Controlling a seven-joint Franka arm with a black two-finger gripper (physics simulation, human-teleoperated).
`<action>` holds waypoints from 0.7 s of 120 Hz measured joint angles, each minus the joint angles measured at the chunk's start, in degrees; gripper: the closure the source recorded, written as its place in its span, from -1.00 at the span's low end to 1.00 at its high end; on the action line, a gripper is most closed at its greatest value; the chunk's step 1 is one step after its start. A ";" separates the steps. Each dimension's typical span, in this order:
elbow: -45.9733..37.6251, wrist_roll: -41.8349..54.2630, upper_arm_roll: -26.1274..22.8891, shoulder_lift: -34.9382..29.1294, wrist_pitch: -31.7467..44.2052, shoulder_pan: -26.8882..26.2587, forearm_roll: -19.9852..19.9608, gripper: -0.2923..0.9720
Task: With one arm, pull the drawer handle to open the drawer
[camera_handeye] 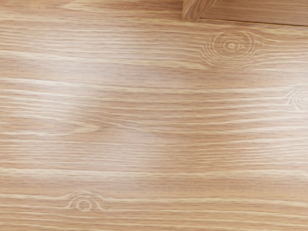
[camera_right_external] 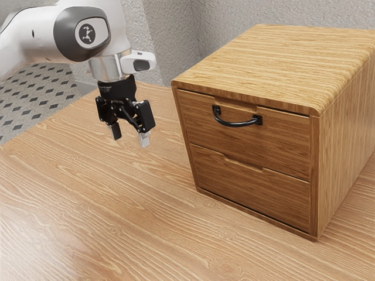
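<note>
A wooden cabinet (camera_right_external: 275, 70) with two drawers stands on the table at the exterior view's right. The upper drawer (camera_right_external: 281, 140) carries a black curved handle (camera_right_external: 236, 119) and looks shut, flush with the front. The lower drawer (camera_right_external: 252, 184) has no handle that I can see. My black gripper (camera_right_external: 129, 136) hangs above the table to the left of the cabinet, well apart from the handle, pointing down. Its fingers stand apart with nothing between them. In the wrist view the cabinet's bottom corner (camera_handeye: 195, 9) shows past the bare table.
The wooden table (camera_right_external: 117, 222) stretches wide in front of and to the left of the cabinet. A tiled floor (camera_right_external: 35, 93) and a grey wall (camera_right_external: 176, 29) lie beyond the table's far edge.
</note>
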 joint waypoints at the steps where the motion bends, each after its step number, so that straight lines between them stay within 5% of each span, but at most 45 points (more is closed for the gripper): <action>1: 0.00 0.00 0.00 0.00 0.00 0.00 0.00 -0.54; 22: 0.03 0.02 0.01 -0.63 -0.04 -0.04 0.01 -0.54; 38: 1.57 -2.87 -2.08 -10.03 -0.12 0.13 0.19 -0.54; 56: 1.36 -19.71 -7.14 -11.11 0.89 1.87 0.40 -0.54; 84: 1.14 -45.30 -7.77 -7.79 3.17 -2.42 0.55 -0.54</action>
